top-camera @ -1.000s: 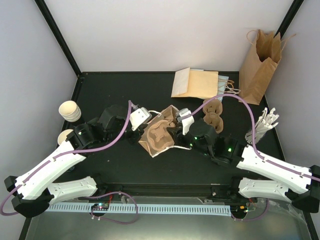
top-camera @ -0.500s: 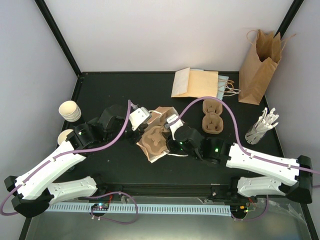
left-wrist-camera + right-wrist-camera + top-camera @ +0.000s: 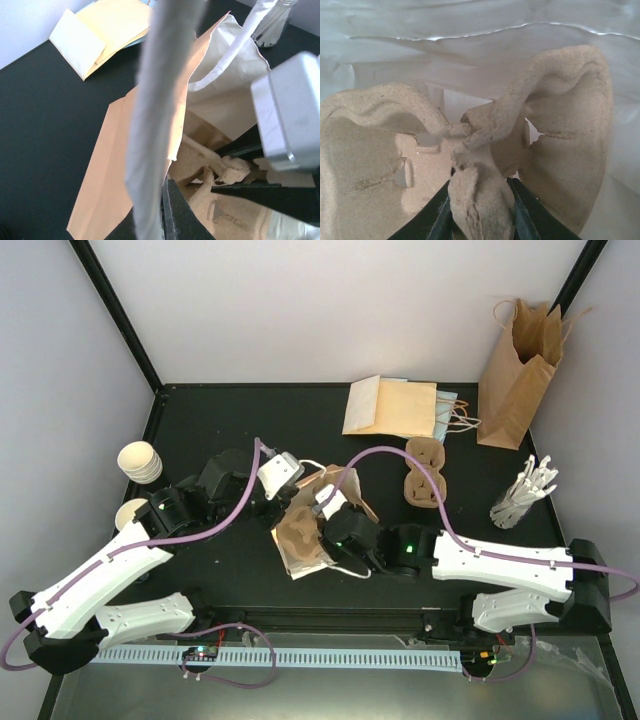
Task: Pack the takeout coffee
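Left gripper point(image 3: 290, 483) pinched tight on the rim of the lying kraft bag point(image 3: 300, 540), apparently to keep its mouth open, while right gripper point(image 3: 482, 212) clamps the pulp cup carrier point(image 3: 485, 130) by its ridge inside the bag, probably seating it; paper cups point(image 3: 140, 462) sit at the table point(image 3: 230, 560) left edge, well apart.

Built as two arms, a left arm point(image 3: 100, 575) and a right arm point(image 3: 510, 558), from smooth white shells and chunky black joints. Lit by small green lights point(image 3: 160, 508) on the black parts. Strung with a long purple cable point(image 3: 240, 502) along each. Topped with a pale grey box point(image 3: 278, 475) at the wrist. Tipped, on the right gripper point(image 3: 482, 210), with thin black fingers point(image 3: 525, 215).
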You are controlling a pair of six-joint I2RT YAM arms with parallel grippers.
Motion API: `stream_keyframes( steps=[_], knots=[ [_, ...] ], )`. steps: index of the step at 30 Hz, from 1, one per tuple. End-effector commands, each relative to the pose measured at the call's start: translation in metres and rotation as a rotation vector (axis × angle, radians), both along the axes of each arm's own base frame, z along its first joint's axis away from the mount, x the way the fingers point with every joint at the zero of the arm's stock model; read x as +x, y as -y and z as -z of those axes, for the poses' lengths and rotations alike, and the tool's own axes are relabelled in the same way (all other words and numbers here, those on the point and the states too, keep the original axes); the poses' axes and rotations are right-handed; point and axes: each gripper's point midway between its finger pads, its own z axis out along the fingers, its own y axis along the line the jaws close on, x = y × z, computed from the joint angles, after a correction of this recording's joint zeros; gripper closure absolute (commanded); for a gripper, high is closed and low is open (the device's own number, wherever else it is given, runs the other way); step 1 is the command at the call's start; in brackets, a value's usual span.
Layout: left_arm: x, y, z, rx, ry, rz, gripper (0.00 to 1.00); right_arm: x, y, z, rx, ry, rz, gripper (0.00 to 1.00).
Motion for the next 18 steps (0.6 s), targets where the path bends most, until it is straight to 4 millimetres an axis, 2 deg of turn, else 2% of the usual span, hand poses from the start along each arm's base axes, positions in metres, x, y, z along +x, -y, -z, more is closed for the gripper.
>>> stream_keyframes(
  steps=[1,8,18],
  knots=[
    [0.001,0.012,-0.014,-0.092,0.001,0.003,0.98,0.002,-0.004,0.006,-0.031,0.024,0.019,0.72],
    [0.0,0.015,-0.017,-0.141,-0.014,-0.003,0.98,-0.003,-0.006,0.027,-0.058,-0.029,0.012,0.72],
    [-0.005,0.023,-0.007,-0.169,-0.06,0.026,0.98,0.003,0.0,0.057,-0.084,-0.106,0.134,0.68]
  ],
)
